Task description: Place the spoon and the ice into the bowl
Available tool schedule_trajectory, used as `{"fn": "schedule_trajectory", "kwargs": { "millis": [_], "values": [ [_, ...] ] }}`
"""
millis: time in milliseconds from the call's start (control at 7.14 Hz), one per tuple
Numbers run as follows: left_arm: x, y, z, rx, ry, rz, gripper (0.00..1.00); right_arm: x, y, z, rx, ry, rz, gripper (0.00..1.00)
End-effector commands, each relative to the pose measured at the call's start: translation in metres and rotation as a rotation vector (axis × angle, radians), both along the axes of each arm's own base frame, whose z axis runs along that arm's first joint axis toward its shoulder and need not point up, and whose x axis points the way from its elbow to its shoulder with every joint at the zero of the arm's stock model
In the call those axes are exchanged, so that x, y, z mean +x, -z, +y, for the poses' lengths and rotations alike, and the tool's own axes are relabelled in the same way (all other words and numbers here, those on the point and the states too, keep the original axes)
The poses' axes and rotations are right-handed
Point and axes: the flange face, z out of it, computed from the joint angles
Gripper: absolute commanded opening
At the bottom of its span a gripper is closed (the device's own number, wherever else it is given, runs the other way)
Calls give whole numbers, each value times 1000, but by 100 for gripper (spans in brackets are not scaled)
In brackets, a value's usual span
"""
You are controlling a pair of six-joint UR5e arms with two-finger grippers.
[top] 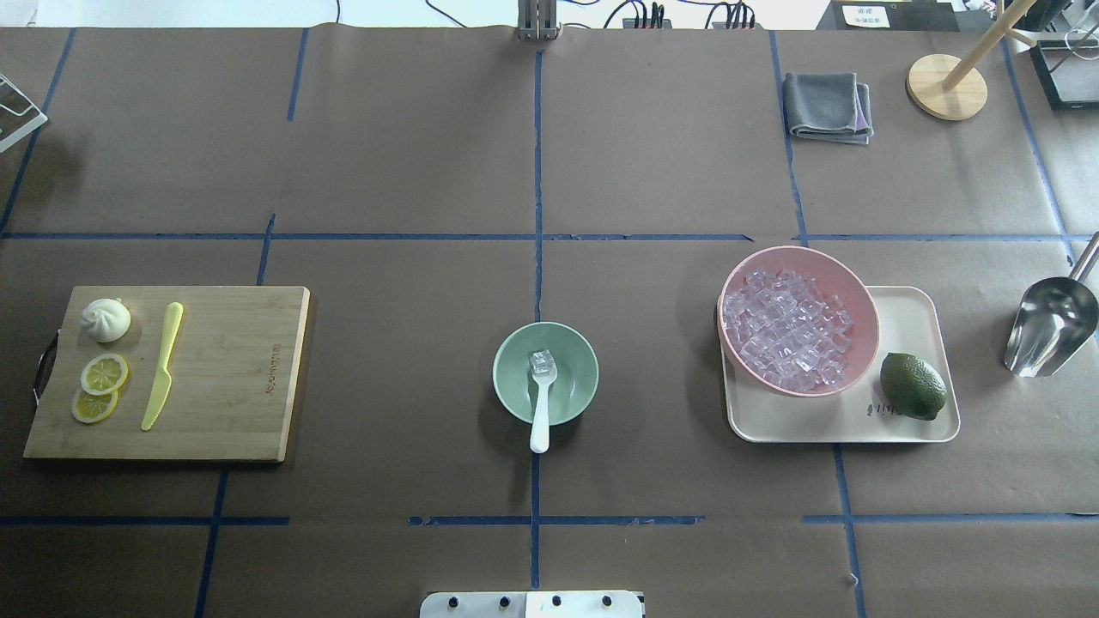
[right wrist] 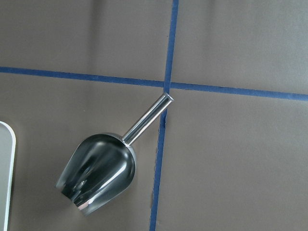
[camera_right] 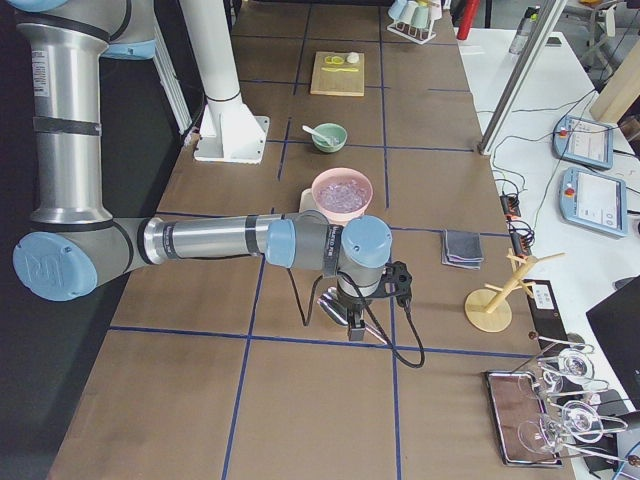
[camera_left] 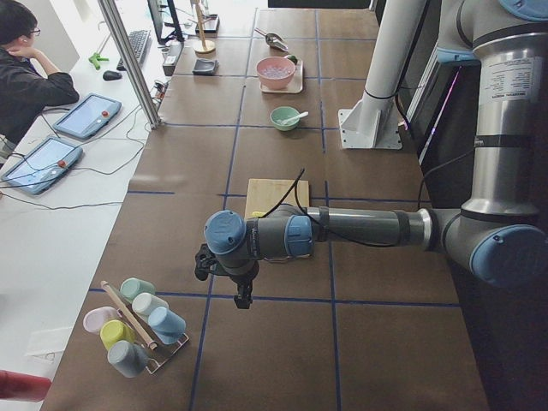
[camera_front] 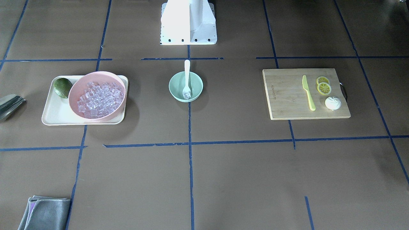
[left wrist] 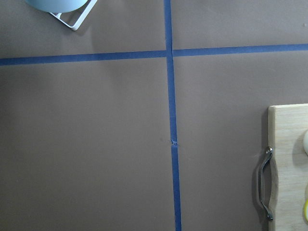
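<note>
The mint-green bowl [top: 513,378] stands at the table's middle, also in the front view [camera_front: 176,87]. The white spoon [top: 540,408] lies in it, scoop down, with its handle over the rim toward the robot. One or two clear ice cubes [top: 541,360] sit at the scoop. The pile of ice [top: 786,330] fills a pink bowl [top: 850,296]. My left gripper [camera_left: 243,295] hangs over the table far to the left. My right gripper [camera_right: 355,328] hangs far to the right, over a steel scoop [right wrist: 98,173]. I cannot tell whether either is open or shut.
The pink bowl and a green avocado [top: 912,385] share a cream tray [top: 910,322]. A cutting board [top: 232,369] holds a yellow-green knife [top: 161,367], lemon slices and a bun. A grey cloth [top: 826,106] and a wooden stand [top: 946,86] are at the far right.
</note>
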Motion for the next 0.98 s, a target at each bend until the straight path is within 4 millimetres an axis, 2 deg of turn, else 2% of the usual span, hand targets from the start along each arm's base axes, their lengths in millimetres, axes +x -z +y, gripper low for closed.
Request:
{"fn": "schedule_trajectory", "kwargs": {
  "millis": [0,140,420,841],
  "values": [
    [0,-1,1,-2,0,0,100,0,-22,0,17,-14,-3,100],
    [0,-2,1,-5,0,0,100,0,-22,-4,14,-17,-3,100],
    [0,-4,0,-7,-1,0,100,-1,-37,4,-15,-16,-12,100],
    [0,-6,1,-10,-2,-1,100,-1,-36,4,-19,-21,-15,100]
  ]
}}
